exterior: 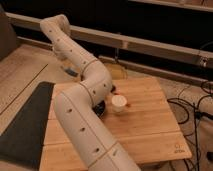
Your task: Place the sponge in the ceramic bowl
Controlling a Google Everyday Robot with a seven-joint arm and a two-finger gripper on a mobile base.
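Note:
My white arm (80,115) rises from the bottom, bends over the wooden table (145,130) and reaches to the upper left. The gripper (68,67) hangs past the table's far left corner, shut, with nothing seen in it. A dark rim of the ceramic bowl (100,108) peeks out from behind the arm, just left of the white cup. A yellowish block that looks like the sponge (117,73) lies at the table's far edge, well right of the gripper.
A small white cup (119,103) stands upright at mid-table. A dark mat (25,125) lies on the floor left of the table. Cables (197,107) trail on the right. A long rail (150,42) runs behind.

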